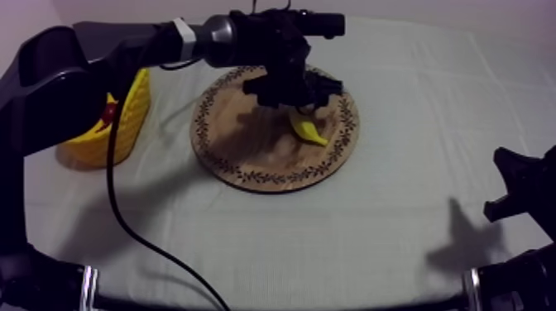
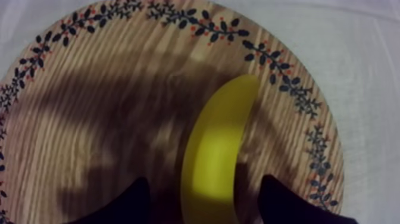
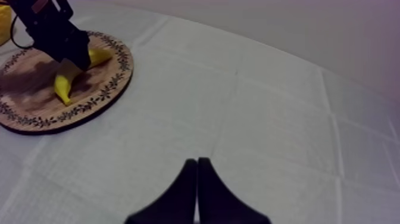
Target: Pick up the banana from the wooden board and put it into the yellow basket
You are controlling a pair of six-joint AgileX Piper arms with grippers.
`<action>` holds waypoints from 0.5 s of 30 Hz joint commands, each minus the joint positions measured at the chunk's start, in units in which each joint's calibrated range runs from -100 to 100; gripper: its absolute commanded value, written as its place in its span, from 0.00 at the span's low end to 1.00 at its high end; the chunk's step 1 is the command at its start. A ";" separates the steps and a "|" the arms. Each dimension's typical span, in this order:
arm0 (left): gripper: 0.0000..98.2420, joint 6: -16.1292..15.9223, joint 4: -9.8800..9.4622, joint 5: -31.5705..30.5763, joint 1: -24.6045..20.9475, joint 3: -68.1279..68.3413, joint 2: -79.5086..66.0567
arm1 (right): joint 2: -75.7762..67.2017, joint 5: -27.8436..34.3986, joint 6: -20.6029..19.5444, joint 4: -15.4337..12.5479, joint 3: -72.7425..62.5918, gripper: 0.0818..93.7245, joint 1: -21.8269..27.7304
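Wooden board, one banana, one basket

Left fingers apart, right fingers together

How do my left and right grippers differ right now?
The left gripper is open, its fingers either side of the banana on the wooden board; the right gripper is shut, a narrow wedge. Left is over the board; right is over bare cloth, away from the board. Both have black fingers.
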 commanded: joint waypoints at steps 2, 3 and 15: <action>0.67 0.00 0.02 -0.15 0.04 -0.70 0.89 | 0.00 0.01 0.00 0.02 -0.03 0.00 0.00; 0.67 0.02 -0.02 -0.29 0.06 -0.97 1.21 | 0.00 0.01 0.00 0.02 -0.03 0.00 0.00; 0.49 -1.12 -0.13 -3.74 -0.44 -2.99 3.43 | 0.00 0.01 0.00 0.02 -0.03 0.00 0.00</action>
